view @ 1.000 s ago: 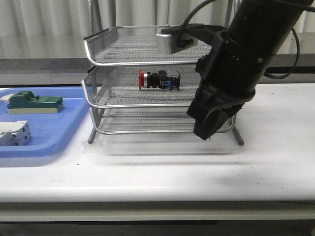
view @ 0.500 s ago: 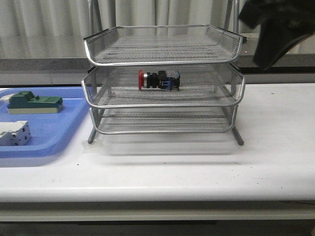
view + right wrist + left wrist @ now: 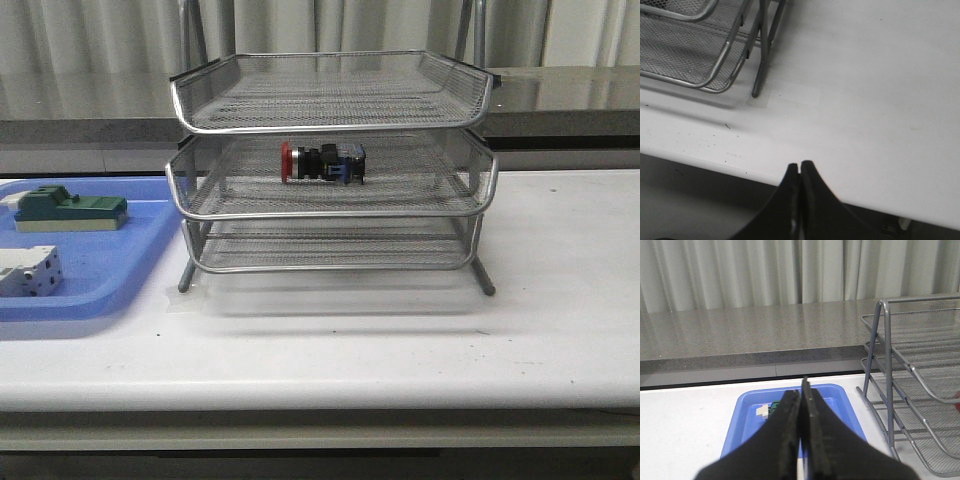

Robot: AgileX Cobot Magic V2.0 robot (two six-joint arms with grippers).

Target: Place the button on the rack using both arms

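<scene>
Button point(image 3: 323, 163) lies mid-tier in rack point(image 3: 330, 215); left gripper point(image 3: 801, 412), right gripper point(image 3: 799, 180) pressed together.

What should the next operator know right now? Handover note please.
Left gripper: jaws shut, empty, above the blue tray.
Right gripper: jaws shut, empty, over the table edge beside the rack.
Button: lying on its side on the rack's middle tier, red head pointing left.
Done: button is placed.
Left: apparently nothing; neither arm shows in the front view.

No legible text, labels, brand marks, numbers or signs found on any item in any of the three views.
</scene>
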